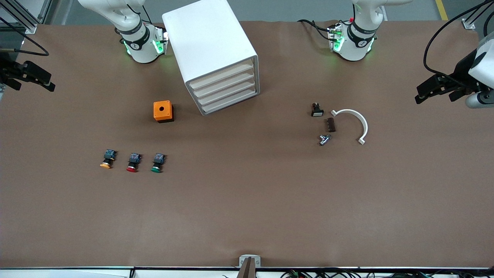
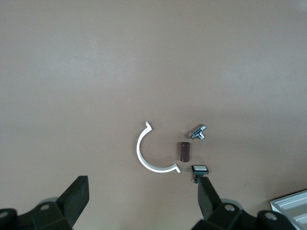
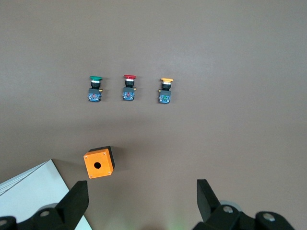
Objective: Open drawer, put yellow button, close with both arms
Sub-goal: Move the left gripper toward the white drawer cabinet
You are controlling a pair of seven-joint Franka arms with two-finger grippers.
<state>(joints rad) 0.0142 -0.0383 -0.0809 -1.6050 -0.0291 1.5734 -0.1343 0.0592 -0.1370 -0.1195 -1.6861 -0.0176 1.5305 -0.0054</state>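
From the front, the cabinet [image 1: 214, 54] keeps every drawer [image 1: 227, 101] shut while the yellow button [image 1: 107, 159] lies nearer the camera toward the right arm's end of the bench [image 1: 247, 216] (first of three, seemingly staged for picking); each wrist view shows its end effector, left [image 2: 139, 199] and right [image 3: 141, 201], spread wide and empty, waiting.

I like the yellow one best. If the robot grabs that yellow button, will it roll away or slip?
The yellow button lies on its side, and its round cap could probably let it roll a little if nudged. Its blocky black-and-blue body looks stiff and easier to pinch than the cap. It seems small and likely light, so a push may just slide it along the table.
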